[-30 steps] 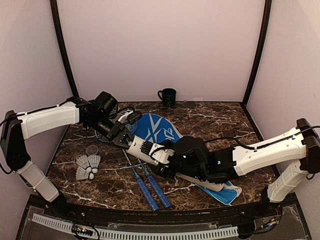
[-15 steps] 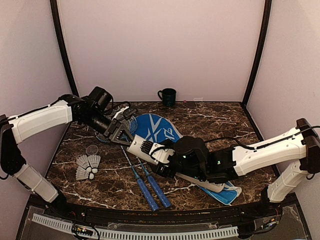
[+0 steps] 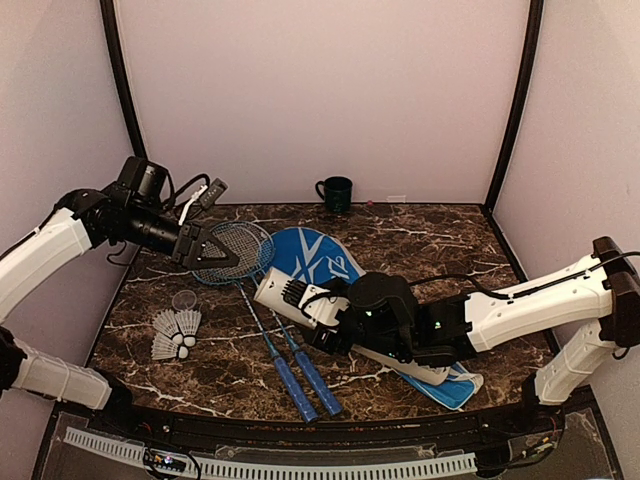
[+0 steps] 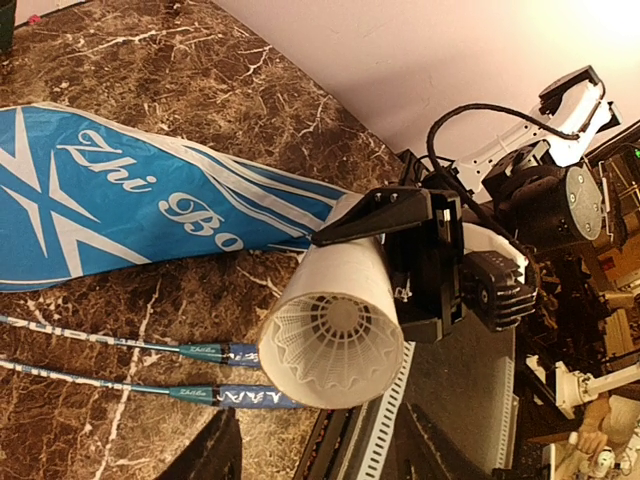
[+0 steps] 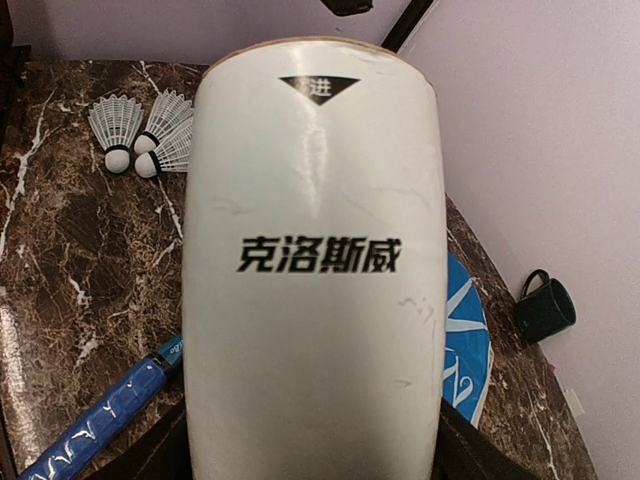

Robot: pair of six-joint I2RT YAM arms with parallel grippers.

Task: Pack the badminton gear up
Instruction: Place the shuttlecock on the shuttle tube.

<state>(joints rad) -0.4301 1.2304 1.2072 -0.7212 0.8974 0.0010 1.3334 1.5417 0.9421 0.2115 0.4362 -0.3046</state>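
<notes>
Right gripper (image 3: 328, 322) clamped round white tube (image 3: 285, 298); tube held tilted above blue cover (image 3: 318, 258) and two rackets (image 3: 298, 375); one shuttlecock (image 4: 332, 338) visible inside its open end; left gripper (image 3: 218, 228) spread wide, empty, over the racket heads; three loose shuttlecocks (image 3: 172, 335) lie on table (image 3: 430, 240), left side.

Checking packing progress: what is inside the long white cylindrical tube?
Through its open mouth, the long white cylindrical tube shows one white shuttlecock seated just inside, skirt facing outward. Anything deeper is hidden behind that skirt, so how many it holds cannot be told.
</notes>
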